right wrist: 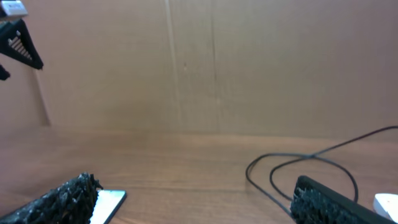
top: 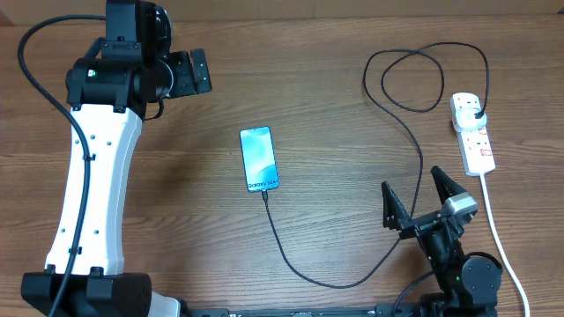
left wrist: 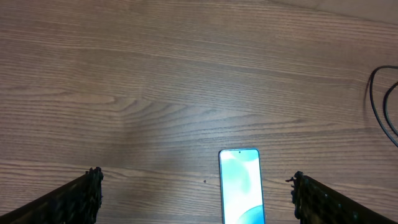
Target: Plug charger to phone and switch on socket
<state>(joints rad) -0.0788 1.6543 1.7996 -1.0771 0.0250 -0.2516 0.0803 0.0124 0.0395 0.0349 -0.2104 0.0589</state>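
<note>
both grippers open, nothing held; charger links phone and socket.
right gripper sits nearest the base, jaws spread wide. the charger curves past it, its tip at the near edge of the phone, which lies mid-table. its plug sits in the far end of the socket at right. left gripper is farthest, jaws apart.

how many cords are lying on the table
2. The black charger cable runs from the phone's near end, loops far right, and ends at the socket. The white cord trails from the socket toward the near edge. None seems hidden.
</note>
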